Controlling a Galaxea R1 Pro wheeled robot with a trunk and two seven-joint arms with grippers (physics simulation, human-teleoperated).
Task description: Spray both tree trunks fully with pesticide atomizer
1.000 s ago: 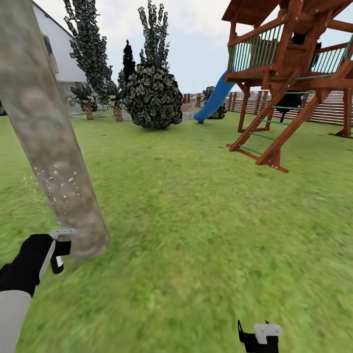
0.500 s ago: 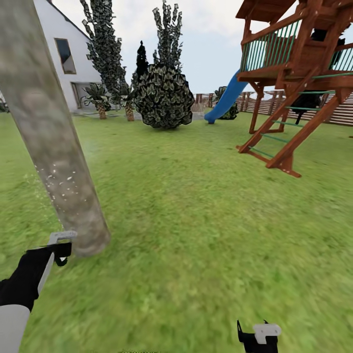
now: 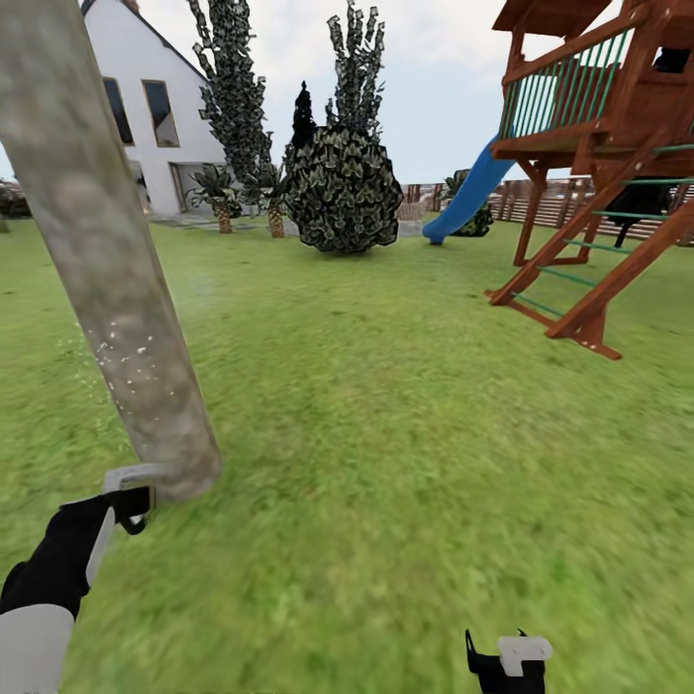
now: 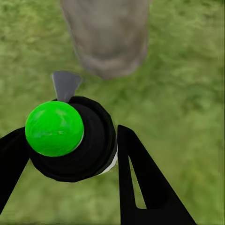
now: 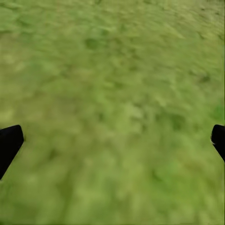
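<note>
Atomizer, clamped in the left end effector, points its nozzle just beside the tree trunk base on the lawn. Right end effector hangs spread apart over bare grass; the play tower stands well apart.

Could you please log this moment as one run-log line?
left end effector: shut on atomizer | nozzle: facing tree trunk base | right end effector: open over lawn
</note>
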